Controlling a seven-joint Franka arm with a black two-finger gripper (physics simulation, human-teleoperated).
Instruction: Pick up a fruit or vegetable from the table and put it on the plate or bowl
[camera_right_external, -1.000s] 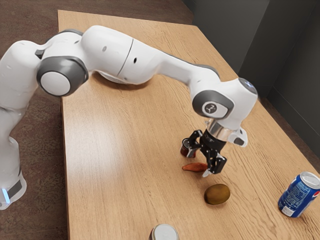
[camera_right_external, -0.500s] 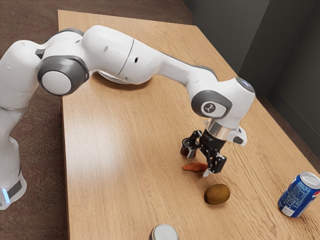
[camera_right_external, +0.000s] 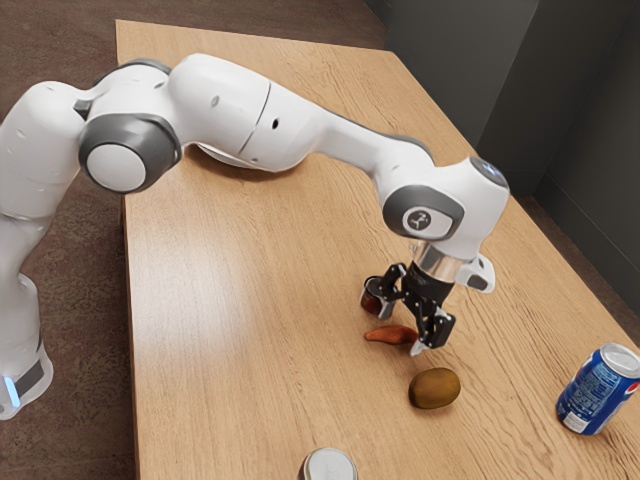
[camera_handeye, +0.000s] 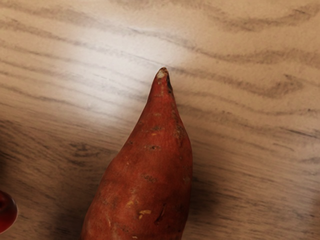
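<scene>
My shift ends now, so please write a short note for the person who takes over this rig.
Gripper: open, low over the sweet potato, holding nothing.
Things: sweet potato lies on the table; kiwi nearby; small dark red thing by the gripper.
Done: nothing lifted yet.
Left: grasp the sweet potato, lift it, set it on the plate or bowl. A round grey thing at the table's edge is cut off; I cannot tell if it is the bowl.

Blue soda can (camera_right_external: 598, 388), silver top: on the table, near the exterior view's right edge. Wooden table (camera_right_external: 250, 300): light grain.
</scene>
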